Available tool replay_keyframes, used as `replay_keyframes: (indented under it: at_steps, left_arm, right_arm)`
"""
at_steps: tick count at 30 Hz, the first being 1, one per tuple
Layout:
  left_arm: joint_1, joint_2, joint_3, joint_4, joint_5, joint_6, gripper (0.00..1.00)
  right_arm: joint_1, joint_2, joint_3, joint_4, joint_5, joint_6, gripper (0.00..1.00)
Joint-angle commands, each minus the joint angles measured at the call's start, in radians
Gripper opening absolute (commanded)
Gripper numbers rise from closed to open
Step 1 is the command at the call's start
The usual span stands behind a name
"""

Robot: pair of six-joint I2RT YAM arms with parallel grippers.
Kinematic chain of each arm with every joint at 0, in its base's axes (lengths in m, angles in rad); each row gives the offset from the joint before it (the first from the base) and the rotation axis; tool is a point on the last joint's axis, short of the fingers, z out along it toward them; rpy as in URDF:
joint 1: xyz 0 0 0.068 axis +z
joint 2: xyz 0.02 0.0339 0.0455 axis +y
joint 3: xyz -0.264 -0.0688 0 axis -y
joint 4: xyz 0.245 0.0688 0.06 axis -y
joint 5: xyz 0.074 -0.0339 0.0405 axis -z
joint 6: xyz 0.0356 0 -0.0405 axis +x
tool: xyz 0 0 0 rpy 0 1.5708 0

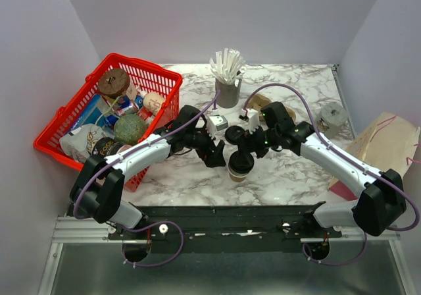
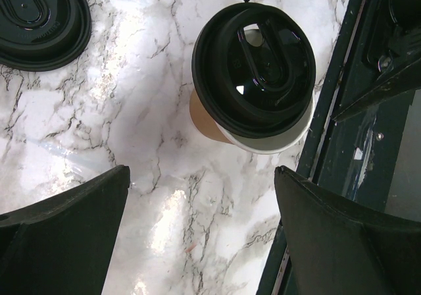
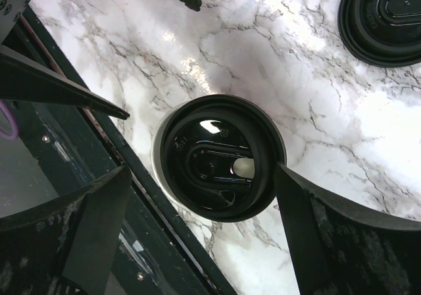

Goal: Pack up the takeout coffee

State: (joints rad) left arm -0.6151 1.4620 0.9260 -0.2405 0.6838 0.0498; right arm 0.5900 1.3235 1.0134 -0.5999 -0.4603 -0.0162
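Takeout coffee: tan paper cup (image 2: 205, 120), upright on the marble tabletop (image 1: 289, 176), centre front, close beside the near edge.

- Lid (image 2: 253, 71): black, lying on the cup mouth but off centre. A crescent of pale rim shows past one side. It appears laid on, not snapped home.
- Second black lid (image 1: 235, 134): flat on the tabletop just behind the cup, apart from it.
- Left jaws: released, spread wide, poised beside the cup, touching nothing.
- Right jaws: released, likewise wide, poised above the lid from the other side. No contact seen.
- Hazards, as judged:
  - Pressing on the skewed lid could tilt the cup or skid the lid off.
  - A clench on the thin paper wall could buckle it and pop the lid.
  - A sideways nudge could send the cup over the near edge.
  - Two arms crowded round one cup could collide.
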Motion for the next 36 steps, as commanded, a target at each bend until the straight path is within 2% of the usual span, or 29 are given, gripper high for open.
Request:
replay_keyframes:
  at_steps: [1,12,26,36]
  left_arm:
    - [0.011,-0.026,-0.006,0.027,-0.013,0.015,0.99]
    - [0.025,-0.022,-0.016,0.035,-0.017,0.018,0.99]
    - [0.023,0.023,-0.004,0.059,0.016,-0.024,0.98]
    - [0.005,0.070,0.031,0.061,-0.016,-0.045,0.89]
  right_arm:
    - [0.011,0.013,0.027,-0.006,-0.052,-0.018,0.95]
    - [0.028,0.013,0.019,-0.026,-0.103,-0.007,0.88]
    - [0.028,-0.010,0.002,-0.044,-0.025,-0.031,0.87]
    - [0.028,-0.066,0.034,-0.041,-0.005,-0.031,0.87]
